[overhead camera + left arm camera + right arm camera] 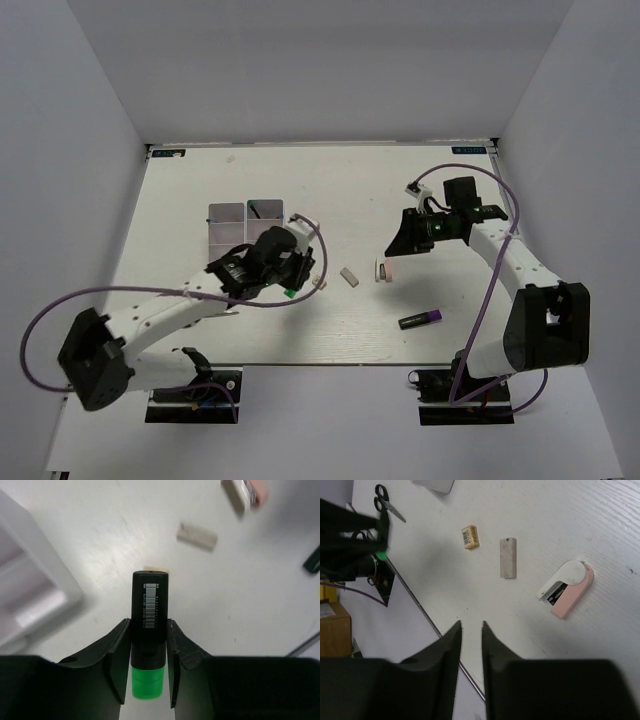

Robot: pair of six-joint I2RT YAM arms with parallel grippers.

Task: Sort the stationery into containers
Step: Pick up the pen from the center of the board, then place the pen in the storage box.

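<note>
Two arms: both over white table (pixel 330 190); L one by the bins, R one toward far right.
L gripper (pixel 148 630): jaws clamped on green-black highlighter (pixel 149 597), one finger each side of the black barrel. Green end sits back betw. the fingers; black end w/ barcode label sticks out fwd.
Highlighter pos.: over bare table just right of the bin block, not above any compartment. It's held clear of the table.
Bins (pixel 228 216): white 2x3 block, left-centre of table. L wrist covers its near-right part in top view.
Dark item (pixel 260 209): in far-right compartment, too small to name.
R gripper (pixel 471 630): jaws nearly together, narrow slit, nothing in it; table shows thru the gap.
Small yellow eraser (pixel 470 535): barcode sticker on top, flat on table, just beyond highlighter's black end.
Beige eraser (pixel 508 557): flat, near the yellow one, not touching.
Pink-white stapler (pixel 567 587): right of the beige one, apart from it.
Purple-black marker (pixel 421 319): lies alone nearer table's front edge, well apart from the erasers.
Scissors (pixel 387 505): black handles, on table near L arm; pointed out in R wrist view only.
</note>
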